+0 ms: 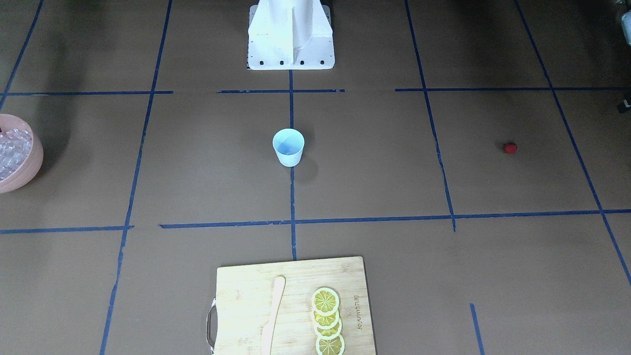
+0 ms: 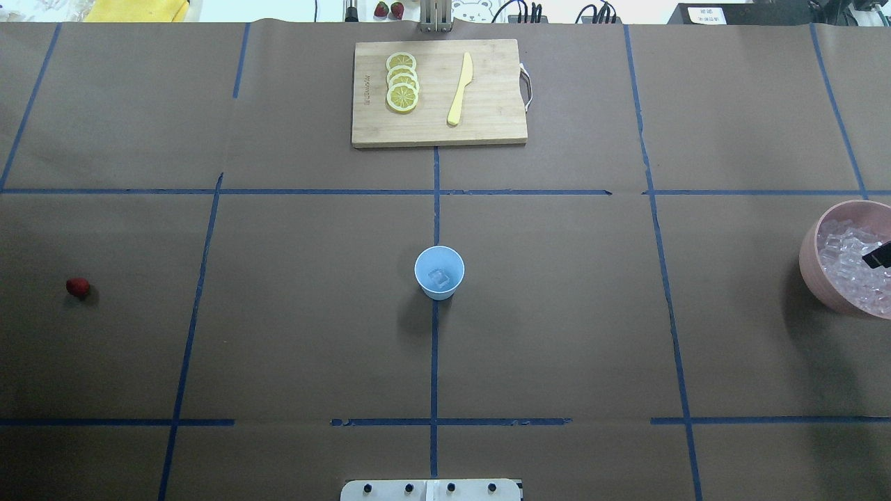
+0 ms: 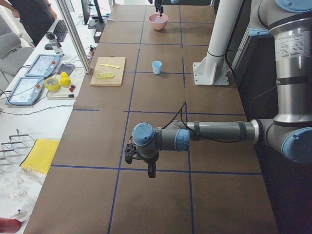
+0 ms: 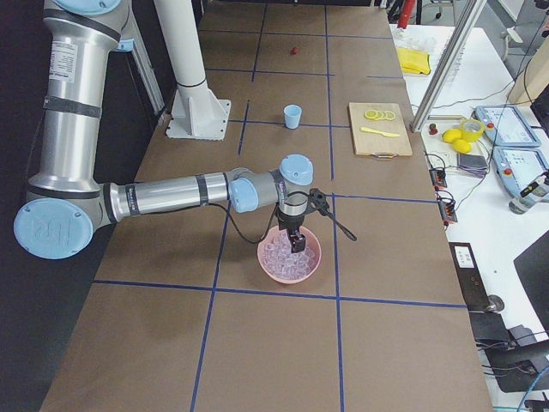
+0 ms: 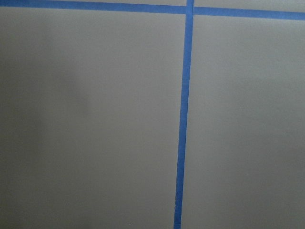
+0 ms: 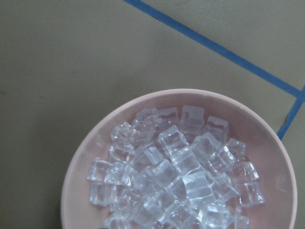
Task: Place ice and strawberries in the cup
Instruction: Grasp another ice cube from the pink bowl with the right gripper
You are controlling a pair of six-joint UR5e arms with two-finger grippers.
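Hanging over the pink bowl [image 4: 290, 281], the right gripper [image 4: 298, 244] points down at the heaped ice [image 6: 171, 181]. Its fingertips seem to sit just above or among the cubes, and I cannot tell how wide its jaws stand. The cup [image 2: 439, 273] stands upright at the middle of the table [image 2: 557, 313], with what looks like one clear cube [image 2: 439, 278] inside. The strawberry [image 2: 77, 287] lies alone, well apart from the cup, towards the robot's left. The left gripper [image 3: 150, 168] hovers above bare table, its opening likewise impossible to judge.
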